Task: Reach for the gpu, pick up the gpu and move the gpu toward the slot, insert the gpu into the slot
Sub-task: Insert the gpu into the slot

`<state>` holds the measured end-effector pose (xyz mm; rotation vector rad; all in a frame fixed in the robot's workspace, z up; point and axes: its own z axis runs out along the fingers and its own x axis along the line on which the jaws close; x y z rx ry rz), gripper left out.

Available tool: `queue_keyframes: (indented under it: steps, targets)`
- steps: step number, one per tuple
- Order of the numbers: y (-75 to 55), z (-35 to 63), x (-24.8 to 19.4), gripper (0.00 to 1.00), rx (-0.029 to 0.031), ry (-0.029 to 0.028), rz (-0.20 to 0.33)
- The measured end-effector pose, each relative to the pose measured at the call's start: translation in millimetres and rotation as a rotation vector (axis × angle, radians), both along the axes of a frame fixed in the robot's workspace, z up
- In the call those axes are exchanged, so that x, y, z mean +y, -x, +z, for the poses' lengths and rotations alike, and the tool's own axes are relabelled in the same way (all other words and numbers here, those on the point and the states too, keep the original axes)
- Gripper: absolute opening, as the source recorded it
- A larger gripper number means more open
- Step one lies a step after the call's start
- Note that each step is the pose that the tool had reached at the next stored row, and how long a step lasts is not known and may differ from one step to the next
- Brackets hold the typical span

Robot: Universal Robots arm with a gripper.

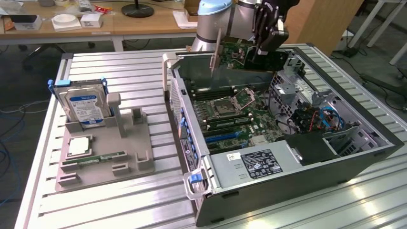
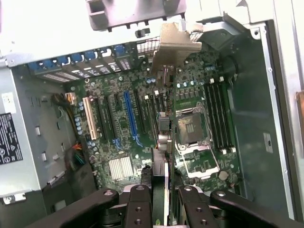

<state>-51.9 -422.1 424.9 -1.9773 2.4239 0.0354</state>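
Computer case (image 1: 318,179) lies on its side, open face up, its near corner closest to the exterior camera. Everything below is placed against this case.

Motherboard (image 2: 118,142) covers the case floor, bare and reachable, with the CPU socket (image 2: 190,128) open.

gpu (image 1: 234,53) hangs upright above the case's far end, clear of the board and not seated. In the wrist view the gpu (image 2: 162,126) runs edge-on down the middle of the case.

Gripper (image 1: 258,50) comes in from above the case. Its jaws are clenched on the gpu's upper edge, and the wrist view shows the gripper (image 2: 164,202) with the card pinched between both fingers (image 2: 140,206).

Expansion slots run lengthwise in the case: a blue slot (image 2: 128,114), with black ones between it and the socket. The card edge looks lined up over a black one, but which exactly I cannot tell.

Bracket (image 2: 176,42) sits at the card end that faces the case's rear wall with the blue-tabbed openings.

Step judged: carrying the gpu toward the slot. To do it well:
- Hold the card vertical, with its edge parallel to the slot.
- Line the bracket up with a rear opening of the case.
- Lower straight, with no twist.
- Avoid scraping the socket side.
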Motion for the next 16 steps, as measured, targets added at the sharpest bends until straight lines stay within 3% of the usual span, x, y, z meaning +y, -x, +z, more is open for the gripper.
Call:
queue_keyframes:
  steps: [16]
  targets:
    - [-0.2,-1.8,0.0,0.27,0.0001,-0.0057,0.165]
